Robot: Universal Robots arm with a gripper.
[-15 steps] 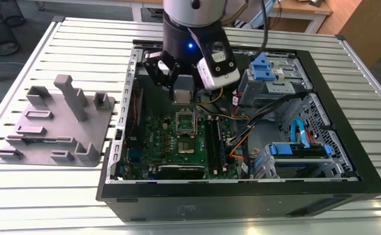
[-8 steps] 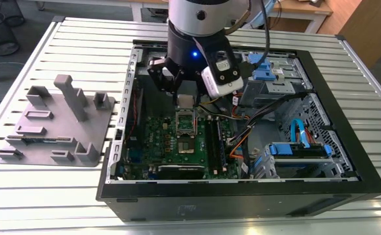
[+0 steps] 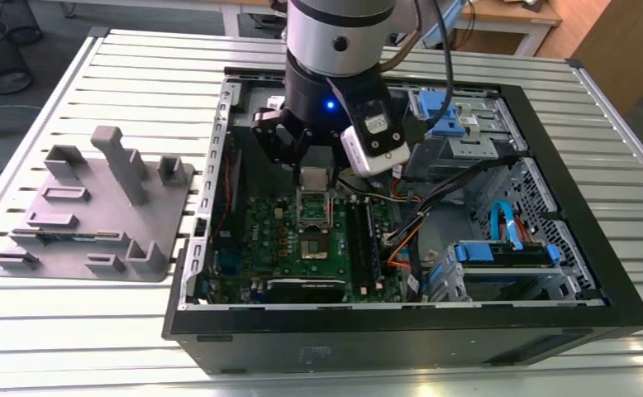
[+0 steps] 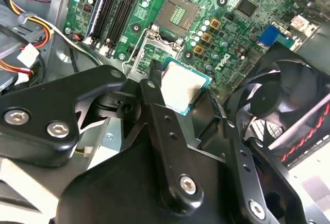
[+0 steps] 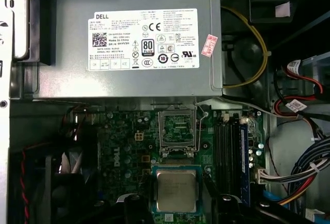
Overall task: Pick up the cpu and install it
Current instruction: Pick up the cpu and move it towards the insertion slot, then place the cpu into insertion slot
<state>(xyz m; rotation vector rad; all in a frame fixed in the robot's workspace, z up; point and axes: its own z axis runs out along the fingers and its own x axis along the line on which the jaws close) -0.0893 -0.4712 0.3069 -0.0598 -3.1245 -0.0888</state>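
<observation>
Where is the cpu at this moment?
The cpu is held in the gripper, above the green circuit board in the exterior view's left half of the computer case; in the first wrist view it hangs close to the open socket.

A slatted table (image 3: 57,331) bears grey holder (image 3: 90,215), computer case (image 3: 410,335).

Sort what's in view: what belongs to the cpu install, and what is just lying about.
Belongs to the job:
- the cpu, held in the gripper
- the socket on the green board

Just lying about:
- the grey plastic holder
- the power supply
- the fan
- the cables
</observation>
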